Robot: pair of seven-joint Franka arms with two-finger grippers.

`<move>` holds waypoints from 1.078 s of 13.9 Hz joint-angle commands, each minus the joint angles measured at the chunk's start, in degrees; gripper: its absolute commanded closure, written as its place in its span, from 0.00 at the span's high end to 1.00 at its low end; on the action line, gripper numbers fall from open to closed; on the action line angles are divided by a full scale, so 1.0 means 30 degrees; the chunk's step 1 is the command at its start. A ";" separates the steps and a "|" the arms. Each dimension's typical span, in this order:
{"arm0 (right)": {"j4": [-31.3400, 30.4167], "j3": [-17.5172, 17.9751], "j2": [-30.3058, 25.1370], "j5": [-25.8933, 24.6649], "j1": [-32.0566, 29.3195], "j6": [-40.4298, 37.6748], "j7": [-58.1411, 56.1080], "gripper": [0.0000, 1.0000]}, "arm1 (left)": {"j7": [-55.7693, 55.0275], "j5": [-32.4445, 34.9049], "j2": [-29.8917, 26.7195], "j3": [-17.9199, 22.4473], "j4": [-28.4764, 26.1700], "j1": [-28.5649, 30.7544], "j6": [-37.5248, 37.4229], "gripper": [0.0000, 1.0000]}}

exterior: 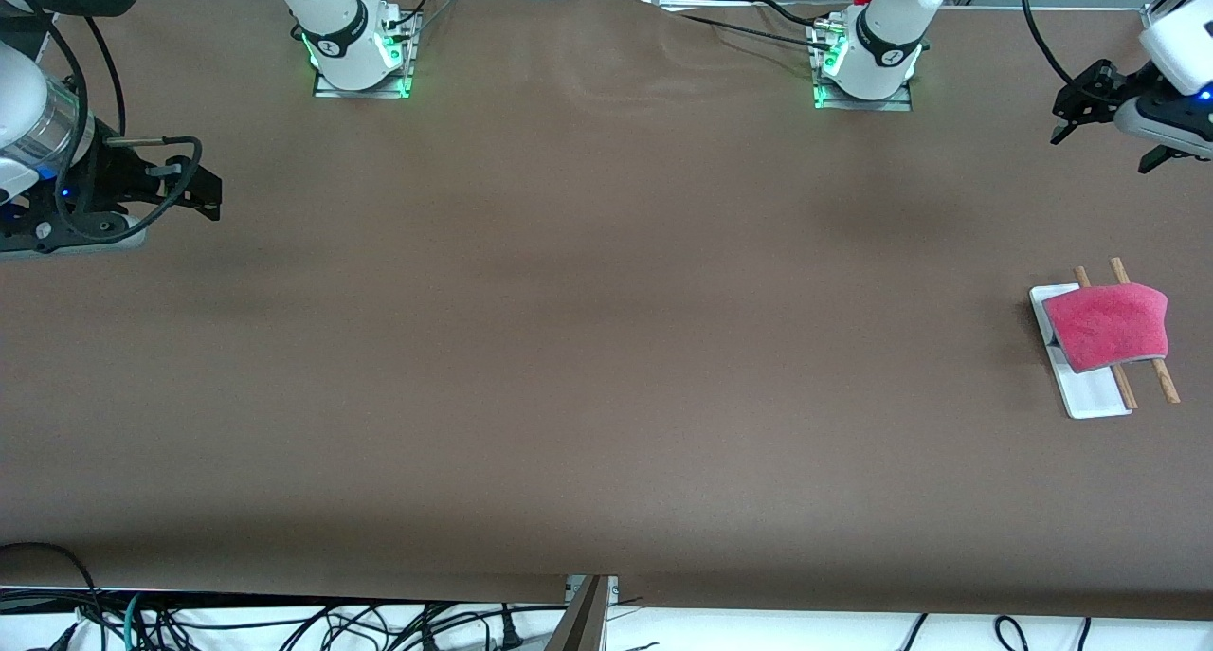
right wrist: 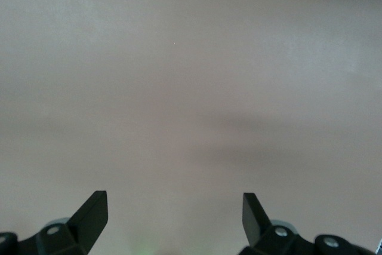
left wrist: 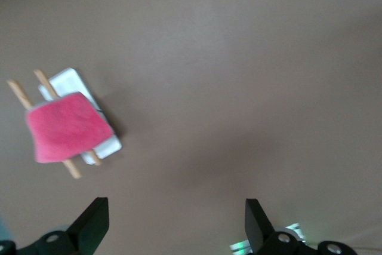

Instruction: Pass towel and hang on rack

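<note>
Nearest the front camera lies the rack [exterior: 1090, 395], a small stand with a flat white rectangular base, two thin parallel light-brown wooden rods and a thin white crosspiece, resting on the brown table [exterior: 588, 348] toward the left arm's end. The towel [exterior: 1111, 325], a small pink-red soft fabric cloth with a thin grey stitched edge, is draped over both rods of the rack, covering their middle so that the rod ends stick out from under it on either side; part of the white base shows beside it. In the left wrist view the same towel [left wrist: 67, 127] hangs across the rack [left wrist: 68, 82], nothing gripping it.

The left gripper [exterior: 1109, 135] hangs in the air over bare table, up from the rack and apart from it, fingers [left wrist: 92, 222] spread wide and holding nothing. The right gripper [exterior: 204, 187] waits over the table at the right arm's end, well apart from the rack, its fingers [right wrist: 92, 210] likewise released and empty.
</note>
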 commanded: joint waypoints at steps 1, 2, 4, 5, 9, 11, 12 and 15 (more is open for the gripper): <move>0.0440 0.0143 0.0163 0.0349 -0.0175 -0.0011 -0.0232 1.00 | -0.1780 -0.1248 0.0191 0.1398 -0.0631 -0.0597 -0.0587 1.00; 0.0440 0.0143 0.0163 0.0349 -0.0175 -0.0040 -0.0232 1.00 | -0.3271 -0.1248 0.0249 0.1370 -0.0663 -0.0597 -0.1023 1.00; 0.0440 0.0113 0.0163 0.0349 -0.0204 -0.0040 -0.0262 1.00 | -0.3929 -0.1189 0.0483 0.1252 -0.0254 -0.0626 -0.1555 1.00; 0.0440 0.0113 0.0163 0.0349 -0.0204 -0.0040 -0.0233 1.00 | -0.3872 -0.1102 0.0484 0.1194 -0.0166 -0.0626 -0.1555 1.00; 0.0440 0.0084 0.0192 0.0378 -0.0263 -0.0011 -0.0174 1.00 | -0.4253 0.0832 0.0018 -0.0330 -0.0165 -0.0480 -0.0913 1.00; 0.0440 0.0084 0.0192 0.0436 -0.0233 -0.0011 -0.0174 1.00 | -0.4165 0.0774 -0.0043 -0.0330 -0.0136 -0.0363 -0.0562 1.00; 0.0440 0.0084 0.0192 0.0495 -0.0233 -0.0011 -0.0174 1.00 | -0.4049 0.0600 -0.0014 -0.0301 -0.0136 -0.0275 -0.0298 1.00; 0.0528 0.0084 0.0251 0.0467 -0.0233 0.0019 -0.0232 1.00 | -0.4253 0.0451 0.0015 -0.0301 -0.0106 0.0136 -0.0120 1.00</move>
